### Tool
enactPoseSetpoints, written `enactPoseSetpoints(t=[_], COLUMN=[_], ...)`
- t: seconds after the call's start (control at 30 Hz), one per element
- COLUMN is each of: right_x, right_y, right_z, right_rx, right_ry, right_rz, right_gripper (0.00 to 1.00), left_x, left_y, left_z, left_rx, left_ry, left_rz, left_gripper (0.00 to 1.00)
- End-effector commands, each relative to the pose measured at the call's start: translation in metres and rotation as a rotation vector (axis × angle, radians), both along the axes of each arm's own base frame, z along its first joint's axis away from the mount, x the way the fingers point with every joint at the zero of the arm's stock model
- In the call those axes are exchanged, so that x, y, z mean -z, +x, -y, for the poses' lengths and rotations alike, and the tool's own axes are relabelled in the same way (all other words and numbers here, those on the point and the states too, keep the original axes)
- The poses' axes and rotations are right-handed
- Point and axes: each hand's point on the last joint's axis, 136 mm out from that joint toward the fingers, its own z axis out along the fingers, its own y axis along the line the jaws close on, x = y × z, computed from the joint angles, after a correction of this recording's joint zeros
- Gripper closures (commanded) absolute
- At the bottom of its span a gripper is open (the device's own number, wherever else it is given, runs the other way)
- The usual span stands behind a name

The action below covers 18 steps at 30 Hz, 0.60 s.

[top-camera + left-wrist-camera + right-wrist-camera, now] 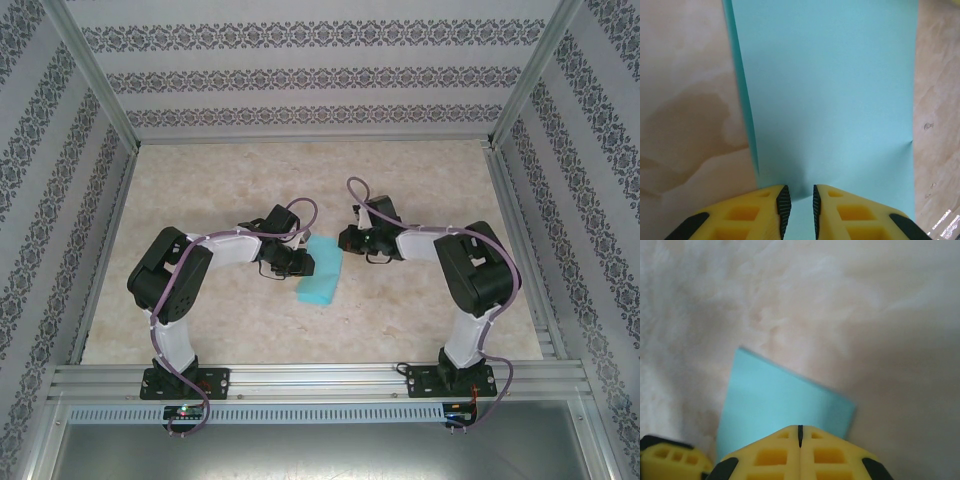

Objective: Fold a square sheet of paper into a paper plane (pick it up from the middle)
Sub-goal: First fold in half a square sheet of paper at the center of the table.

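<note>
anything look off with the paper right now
The folded paper doesn't lie neat: in the left wrist view a darker strip tapers along its left edge, as if the layers are offset or lifting. A small kink marks the right edge.

The turquoise sheet of paper, folded to a rectangle, lies slightly askew, central on the table.

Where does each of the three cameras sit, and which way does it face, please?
Top external: fixed above and behind the bases, looking down at the table; both arms, the left gripper and the right gripper show, with the paper between them.
Left wrist: on the left arm, facing along its slightly parted fingers over the paper.
Right wrist: on the right arm, facing past its shut fingers at the paper.
Shared: all three views show the paper.
</note>
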Motion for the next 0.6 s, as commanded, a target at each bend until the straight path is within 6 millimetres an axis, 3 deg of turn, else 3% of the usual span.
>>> enactPoseSetpoints(t=[0.0,0.3,0.57], right_x=[-0.009,0.015,0.017], right_y=[-0.022,-0.049,-0.066], right_z=[-0.022,-0.021,-0.012], right_rx=[-0.059,-0.091,-0.118], right_ry=[0.052,-0.002,-0.028], right_rz=[-0.021,-0.086,-0.104], right_gripper=[0.97,0.97,0.97], left_x=[0.059,0.058,0.057], left_y=[-0.045,-0.044,-0.043], left_z=[-0.049,-0.048,-0.049], left_rx=[0.000,0.005,0.015], left_ry=[0.262,0.260,0.273], left_rz=[-0.172,-0.169,-0.168], left_gripper=[0.73,0.73,0.73])
